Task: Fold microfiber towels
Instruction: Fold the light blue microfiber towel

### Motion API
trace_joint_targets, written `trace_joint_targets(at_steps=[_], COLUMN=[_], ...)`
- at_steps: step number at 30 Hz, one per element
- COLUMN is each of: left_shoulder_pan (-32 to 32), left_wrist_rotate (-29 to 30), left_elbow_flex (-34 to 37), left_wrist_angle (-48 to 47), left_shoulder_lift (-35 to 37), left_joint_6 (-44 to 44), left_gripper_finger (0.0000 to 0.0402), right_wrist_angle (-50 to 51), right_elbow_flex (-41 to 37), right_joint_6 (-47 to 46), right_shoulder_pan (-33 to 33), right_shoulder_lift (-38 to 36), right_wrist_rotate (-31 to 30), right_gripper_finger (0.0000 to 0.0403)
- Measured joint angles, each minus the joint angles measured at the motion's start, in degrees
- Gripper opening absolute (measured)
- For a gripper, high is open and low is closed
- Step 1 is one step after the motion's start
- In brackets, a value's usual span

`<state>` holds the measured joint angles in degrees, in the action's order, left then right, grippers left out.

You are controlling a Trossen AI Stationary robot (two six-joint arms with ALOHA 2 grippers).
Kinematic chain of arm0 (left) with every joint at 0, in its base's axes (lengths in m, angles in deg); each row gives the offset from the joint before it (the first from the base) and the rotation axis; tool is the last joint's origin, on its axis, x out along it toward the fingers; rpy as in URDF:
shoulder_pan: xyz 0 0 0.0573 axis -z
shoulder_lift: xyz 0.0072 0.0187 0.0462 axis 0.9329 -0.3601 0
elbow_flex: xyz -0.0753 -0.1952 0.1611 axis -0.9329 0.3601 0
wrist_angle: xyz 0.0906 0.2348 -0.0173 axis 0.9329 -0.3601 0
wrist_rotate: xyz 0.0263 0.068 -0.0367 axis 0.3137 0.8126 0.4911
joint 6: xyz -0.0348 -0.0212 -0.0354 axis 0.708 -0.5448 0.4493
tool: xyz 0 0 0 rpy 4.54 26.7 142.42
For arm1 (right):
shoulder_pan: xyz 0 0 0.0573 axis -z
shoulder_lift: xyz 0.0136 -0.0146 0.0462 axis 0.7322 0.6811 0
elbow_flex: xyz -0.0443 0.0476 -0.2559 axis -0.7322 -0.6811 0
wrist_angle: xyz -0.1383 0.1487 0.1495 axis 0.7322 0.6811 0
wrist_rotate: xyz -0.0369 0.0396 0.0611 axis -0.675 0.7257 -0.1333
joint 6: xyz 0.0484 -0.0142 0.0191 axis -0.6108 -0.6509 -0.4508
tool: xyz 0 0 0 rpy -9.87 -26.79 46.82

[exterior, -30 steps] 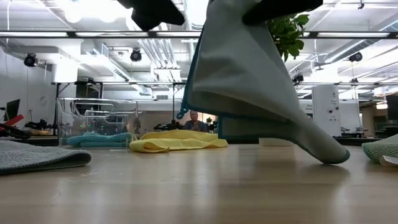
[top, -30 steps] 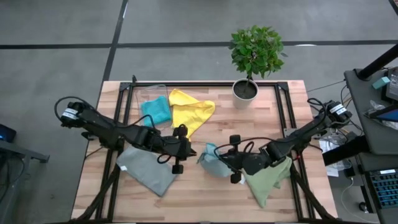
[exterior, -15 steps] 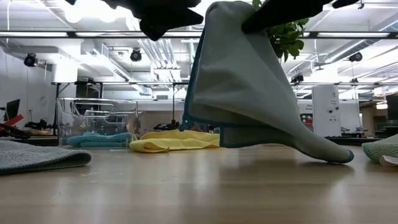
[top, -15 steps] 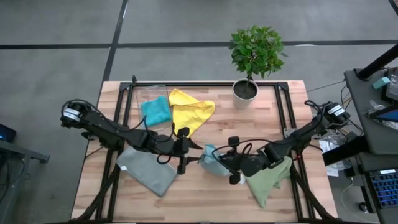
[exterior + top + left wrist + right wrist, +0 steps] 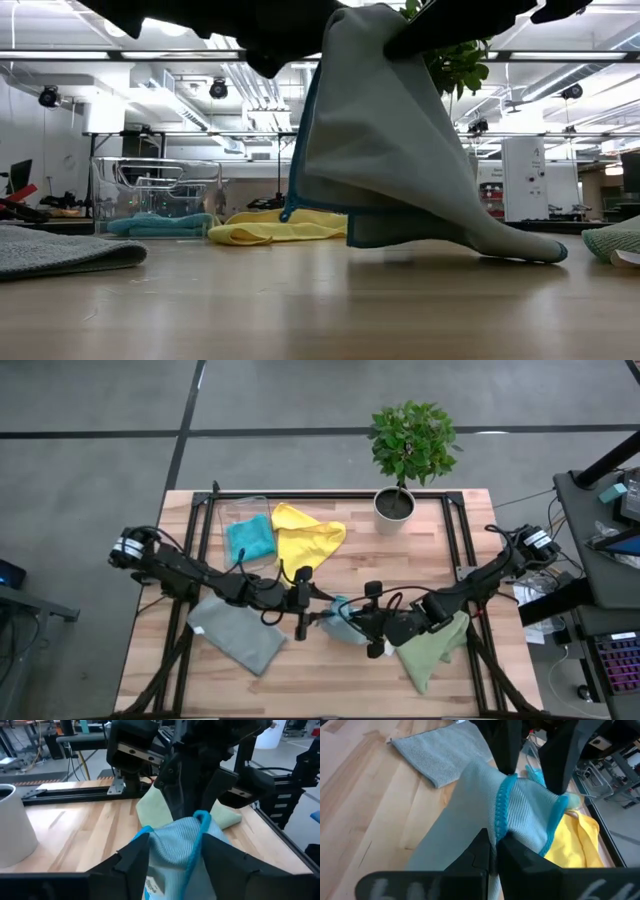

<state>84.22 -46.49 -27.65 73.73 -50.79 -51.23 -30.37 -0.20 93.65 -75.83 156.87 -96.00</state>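
Light blue towel point(image 5: 400, 150) is shown lifted off the bench point(image 5: 350, 575) at mid-table, pinched along its bright blue hem by the right gripper point(image 5: 492, 847), whose jaws are clamped together on the cloth. The left gripper point(image 5: 167, 852) is set facing it, jaws apart, with the towel's bunched edge lying between them. A white tag point(image 5: 152, 885) is seen on the cloth, its print too small to be read. Beyond the left jaws lie the yellow towel point(image 5: 305, 540) and teal towel point(image 5: 250, 538); the grey towel point(image 5: 235, 632) lies beside them, the olive green towel point(image 5: 432, 650) behind the right jaws.
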Motion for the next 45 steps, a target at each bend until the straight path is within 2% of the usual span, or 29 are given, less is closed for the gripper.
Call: trace_joint_targets(at_steps=[4,8,14,22,28,35,40,45], left_shoulder_pan=[0.00,0.00,0.00,0.00,0.02,0.02,0.00,0.02], left_wrist_rotate=[-0.03,-0.09,-0.10,0.23,7.15,7.26,2.54,1.72], left_elbow_flex=[0.02,0.07,0.09,0.13,0.21,1.09,1.72,2.95], left_wrist_angle=[0.22,1.05,0.94,1.16,-0.57,-0.95,-0.91,-1.66], left_shoulder_lift=[0.09,0.23,0.22,0.17,0.11,0.12,0.37,0.33], left_joint_6=[-0.77,-3.05,-3.16,-3.14,-2.30,0.27,0.76,3.37], left_gripper_finger=[0.0104,0.0022,0.0002,0.0000,0.0000,0.0004,0.0052,0.0122], right_wrist_angle=[0.15,0.24,0.24,-0.36,-2.11,-2.14,-2.14,-2.16], right_elbow_flex=[-0.08,-0.13,-0.15,-0.15,-0.17,-0.17,-0.28,-0.44], right_joint_6=[-0.41,-0.35,-0.21,0.16,-0.84,-0.88,-0.92,-1.58], right_shoulder_pan=[0.02,0.02,0.03,0.04,0.11,1.04,1.05,1.05], right_shoulder_lift=[0.00,0.00,0.00,0.00,0.00,0.00,0.00,0.00], right_wrist_rotate=[0.00,0.00,0.00,0.00,-0.11,-1.91,-1.95,-2.90], right_gripper_finger=[0.0013,0.0013,0.0013,0.0013,0.0013,0.0013,0.0013,0.0013])
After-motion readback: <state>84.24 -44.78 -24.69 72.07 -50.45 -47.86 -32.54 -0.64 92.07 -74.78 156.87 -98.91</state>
